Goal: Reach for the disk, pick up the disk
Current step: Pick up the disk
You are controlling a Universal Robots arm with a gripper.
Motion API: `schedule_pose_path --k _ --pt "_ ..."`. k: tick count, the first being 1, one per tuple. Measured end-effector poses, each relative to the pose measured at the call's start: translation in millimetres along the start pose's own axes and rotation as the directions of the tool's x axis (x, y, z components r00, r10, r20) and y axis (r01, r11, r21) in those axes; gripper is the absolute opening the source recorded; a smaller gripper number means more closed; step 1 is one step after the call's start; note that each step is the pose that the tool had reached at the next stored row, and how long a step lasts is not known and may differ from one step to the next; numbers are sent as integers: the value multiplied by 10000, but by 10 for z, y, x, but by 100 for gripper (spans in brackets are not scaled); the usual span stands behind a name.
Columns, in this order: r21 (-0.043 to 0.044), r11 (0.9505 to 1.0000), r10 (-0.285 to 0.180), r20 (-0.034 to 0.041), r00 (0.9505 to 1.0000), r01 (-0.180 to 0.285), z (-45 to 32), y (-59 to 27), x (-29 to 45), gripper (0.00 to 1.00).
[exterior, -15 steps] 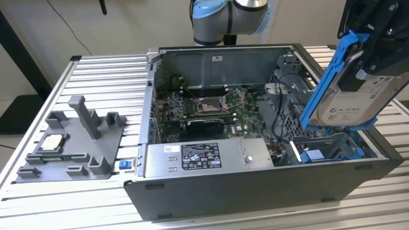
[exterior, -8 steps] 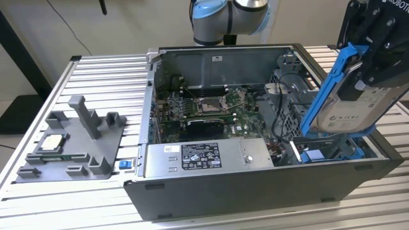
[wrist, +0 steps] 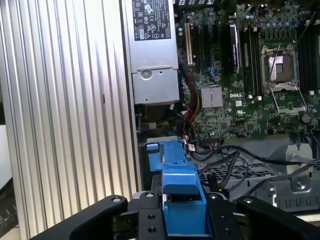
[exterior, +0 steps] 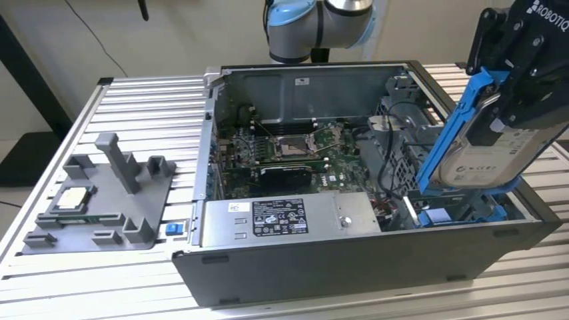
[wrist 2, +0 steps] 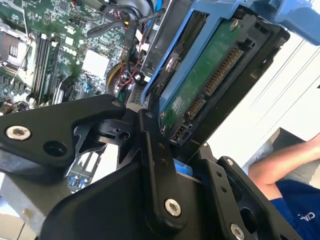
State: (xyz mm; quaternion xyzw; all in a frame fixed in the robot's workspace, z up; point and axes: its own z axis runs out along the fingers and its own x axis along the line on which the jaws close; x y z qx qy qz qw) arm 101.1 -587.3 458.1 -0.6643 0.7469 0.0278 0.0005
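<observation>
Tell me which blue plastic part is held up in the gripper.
The blue frame around the disk, lifted upright in the gripper above the case. The other blue bracket sits low inside the case.

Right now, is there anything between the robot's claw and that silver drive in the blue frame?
Only the blue frame: the gripper is shut on it, holding the disk tilted above the open computer case in the exterior view. Both wrist views show its blue frame directly between the jaws.

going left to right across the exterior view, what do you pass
grey plastic fixture with a small square chip on it → power supply at the case's near edge → motherboard inside the open computer case → disk in its blue frame, held upright by the gripper
</observation>
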Motion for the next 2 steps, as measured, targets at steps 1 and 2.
schedule_pose_path --k 1,2 --pt "0 10000 0 0 10000 0 0 0 0 0" --pt "0 10000 0 0 10000 0 0 0 0 0"
